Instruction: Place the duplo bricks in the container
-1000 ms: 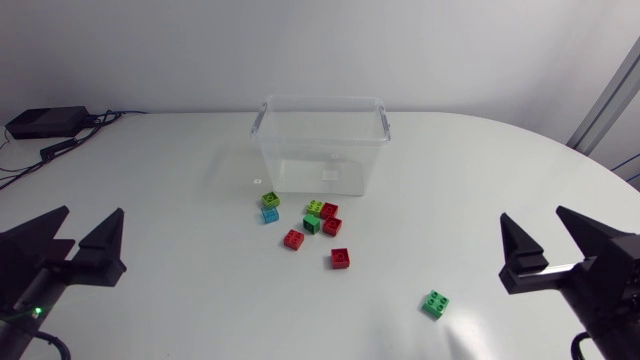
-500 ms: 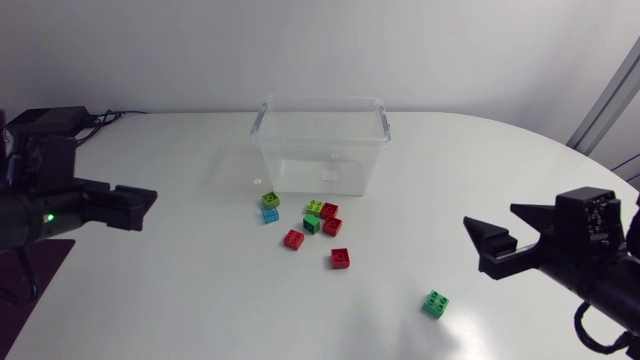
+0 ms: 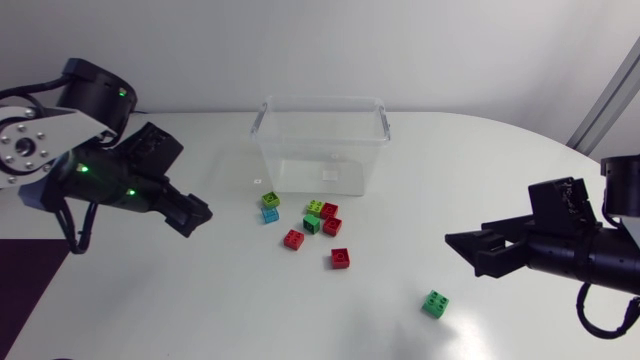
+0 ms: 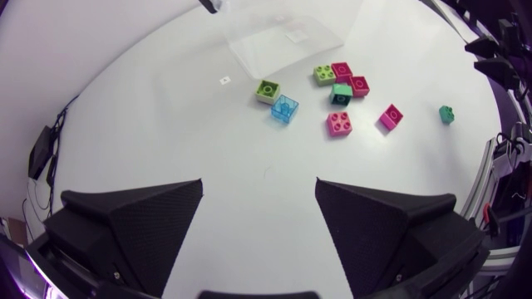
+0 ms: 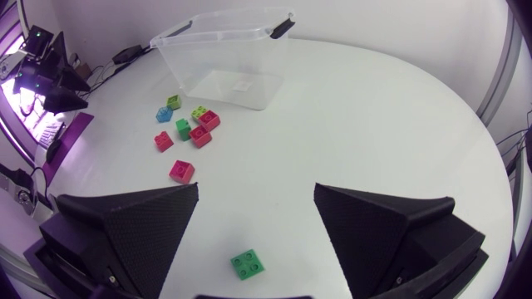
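Observation:
The clear plastic container (image 3: 320, 140) stands empty at the back middle of the table. In front of it lies a cluster of bricks: a lime one (image 3: 271, 200) beside a blue one (image 3: 270, 214), several red ones such as (image 3: 293, 239), and a dark green one (image 3: 312, 223). A lone green brick (image 3: 435, 303) lies further right. My left gripper (image 3: 192, 212) hangs open left of the cluster, which shows ahead of it (image 4: 284, 108). My right gripper (image 3: 463, 246) is open, well above the table, not yet over the lone green brick (image 5: 248, 264). Neither holds anything.
A small square mark (image 3: 256, 181) lies on the white table left of the container. A black box with cables (image 3: 45, 122) sits at the far left edge. The table's curved edge runs along the right side.
Both arms have swung in from the front corners toward the middle. The left gripper now points at the brick cluster, the right at the lone green brick. No brick has moved.

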Motion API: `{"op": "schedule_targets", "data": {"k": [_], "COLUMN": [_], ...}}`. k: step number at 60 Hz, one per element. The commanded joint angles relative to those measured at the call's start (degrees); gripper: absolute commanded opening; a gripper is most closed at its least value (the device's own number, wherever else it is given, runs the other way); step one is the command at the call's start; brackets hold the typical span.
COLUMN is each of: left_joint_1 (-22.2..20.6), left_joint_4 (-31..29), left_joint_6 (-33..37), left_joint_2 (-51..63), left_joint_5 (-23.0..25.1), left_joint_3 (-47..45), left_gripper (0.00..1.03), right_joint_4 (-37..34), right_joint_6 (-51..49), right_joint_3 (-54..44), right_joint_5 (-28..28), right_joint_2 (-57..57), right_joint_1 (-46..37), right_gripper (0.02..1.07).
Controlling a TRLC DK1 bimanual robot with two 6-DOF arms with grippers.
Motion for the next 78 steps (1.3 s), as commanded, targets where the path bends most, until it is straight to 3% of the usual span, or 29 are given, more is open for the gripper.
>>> {"op": "schedule_targets", "data": {"k": [1,17,21,28,36,39,44,51,65,78], "left_joint_1": [-1.5,-2.3,-3.0,-4.4,-6.3,-7.0,-7.4,-7.9,-8.2,-10.0], "left_joint_4": [-1.3,-4.8,-5.0,-5.3,-5.4,-5.4,-5.4,-5.4,-5.0,-4.9], "left_joint_6": [2.6,2.5,2.4,1.9,1.5,1.5,1.3,1.0,0.4,-0.6], "left_joint_2": [4.8,16.5,18.6,22.1,25.2,26.3,27.3,28.9,31.7,33.5], "left_joint_5": [1.1,8.5,8.7,9.4,9.4,9.4,9.4,9.3,9.0,8.0], "left_joint_3": [3.2,11.5,13.0,15.5,17.0,17.6,18.0,18.6,19.5,20.8], "left_gripper": [0.94,0.94,0.93,0.93,0.93,0.93,0.93,0.93,0.91,0.91], "right_joint_4": [-1.1,-5.5,-5.2,-5.6,-7.6,-11.9,-18.5,-17.9,-13.9,-10.7], "right_joint_6": [-0.6,-5.6,-7.4,-9.7,-13.4,-17.8,-25.4,-29.8,-26.9,-22.7], "right_joint_3": [1.3,4.0,4.1,4.6,7.4,10.1,12.9,11.5,6.1,4.4], "right_joint_5": [-0.9,-0.7,-1.1,-9.4,-7.9,-5.9,-7.2,-6.8,7.2,13.0], "right_joint_2": [0.2,2.7,5.9,11.5,16.4,20.0,24.5,26.0,27.6,31.3], "right_joint_1": [-0.5,-2.6,-2.9,-6.1,-5.6,-4.0,-4.0,-3.6,7.9,12.3], "right_gripper": [1.03,1.03,1.03,1.02,1.02,1.02,1.02,0.96,0.96,0.96]}}
